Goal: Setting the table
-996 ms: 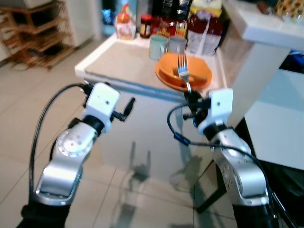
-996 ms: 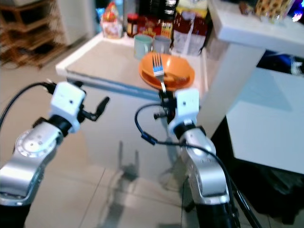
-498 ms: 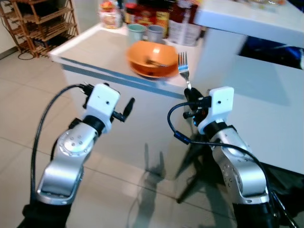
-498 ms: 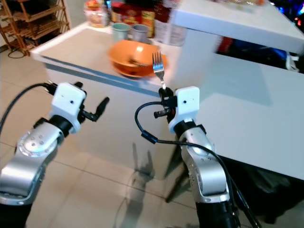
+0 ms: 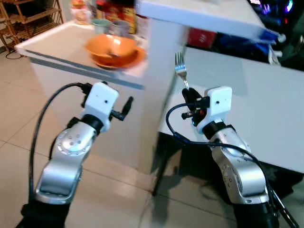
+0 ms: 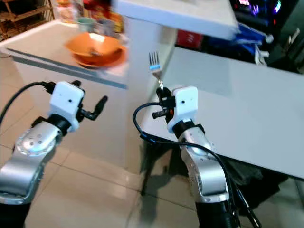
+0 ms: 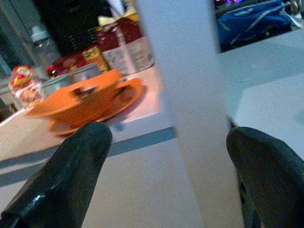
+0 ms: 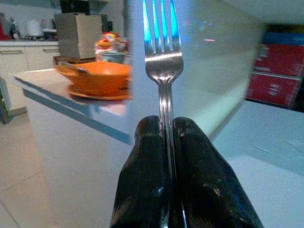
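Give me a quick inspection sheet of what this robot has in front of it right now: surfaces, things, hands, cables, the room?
Surface: white table ahead on the right, bare where seen; white counter on the left.
Job's things: fork held upright, tines up; orange bowl on an orange plate on the counter.
Clutter: two mugs, jars and food packets behind the bowl.
Grippers: right gripper shut on the fork's handle; left gripper open, holding nothing, raised in front of the counter.
Cables: black cable looping off the left wrist, another off the right.
Surroundings: tiled floor, wooden shelf rack far left.
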